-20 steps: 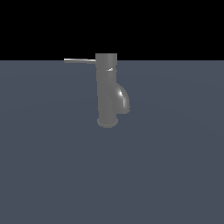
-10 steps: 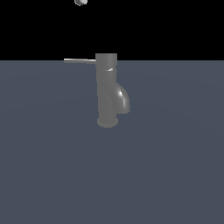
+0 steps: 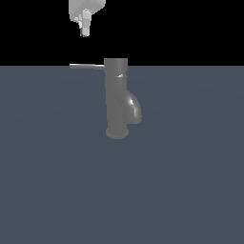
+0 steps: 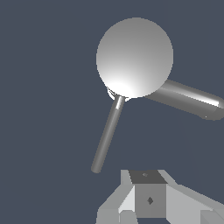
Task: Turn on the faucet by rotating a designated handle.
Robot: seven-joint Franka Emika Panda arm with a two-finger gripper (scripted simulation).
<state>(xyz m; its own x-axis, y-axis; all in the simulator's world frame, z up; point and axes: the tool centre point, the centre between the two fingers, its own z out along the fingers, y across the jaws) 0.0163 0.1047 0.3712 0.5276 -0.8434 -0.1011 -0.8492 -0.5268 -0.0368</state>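
Pincer (image 3: 85, 29): pale grey, hanging at upper edge of exterior view, above and well apart from faucet, nearer outer end of handle than body; fingers (image 3: 85, 24) seen as one narrow block, gap between them not readable, so wide or narrow cannot be told. Nothing visible between fingers. In wrist view, pincer (image 4: 148, 199) at frame edge, near free tip of handle, not touching.

Faucet (image 3: 116, 97): dull grey upright cylinder, flared round base resting on dark blue-grey tabletop (image 3: 190, 190), near centre of exterior view. Short curved spout (image 3: 134, 108) bulging toward exterior view's right. From wrist view, top cap (image 4: 134, 57) as bright round disc.

Handle (image 3: 86, 66): thin straight rod, level, projecting from cap toward exterior view's left; untouched.
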